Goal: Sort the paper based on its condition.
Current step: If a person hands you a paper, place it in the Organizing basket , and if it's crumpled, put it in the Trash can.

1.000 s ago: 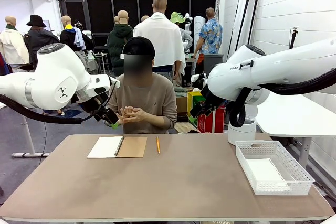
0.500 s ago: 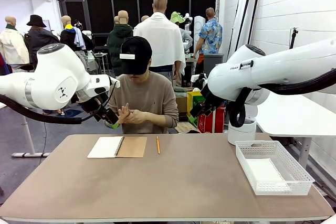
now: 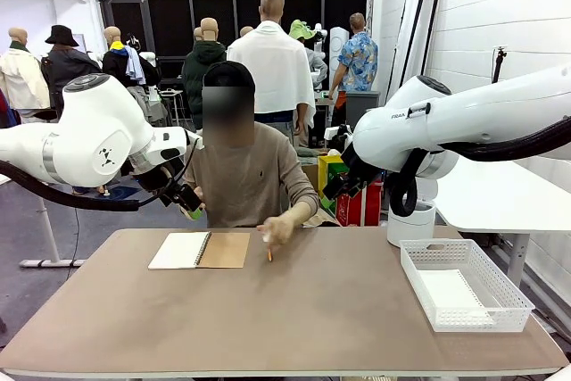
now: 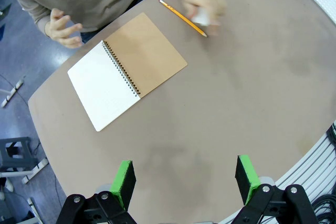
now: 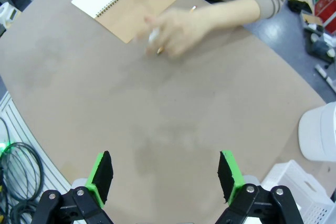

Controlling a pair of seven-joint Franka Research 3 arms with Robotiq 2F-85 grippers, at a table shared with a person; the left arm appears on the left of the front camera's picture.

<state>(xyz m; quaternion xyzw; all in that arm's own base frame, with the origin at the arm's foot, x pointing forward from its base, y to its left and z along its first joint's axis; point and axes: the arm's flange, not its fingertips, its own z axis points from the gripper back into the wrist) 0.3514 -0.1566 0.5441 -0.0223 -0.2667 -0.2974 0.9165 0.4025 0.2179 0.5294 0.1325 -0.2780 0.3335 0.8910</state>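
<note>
Early in the sort, by the look of things. One white sheet of paper already flat inside the white basket at lower right of the front view; no other loose sheet yet out on the counter. Something small and white, perhaps crumpled paper, blurred in the person's hand near the pencil at frame centre; too smeared to name. Spiral notebook open, left of centre.

Left tool released, green pads wide apart, grasping nothing, high above bare counter. Right tool likewise spread and empty.

Left wrist view: the person's other hand at upper left, off the counter, hidden behind the arm in the front view. Right wrist view: a corner of the basket at lower right.
</note>
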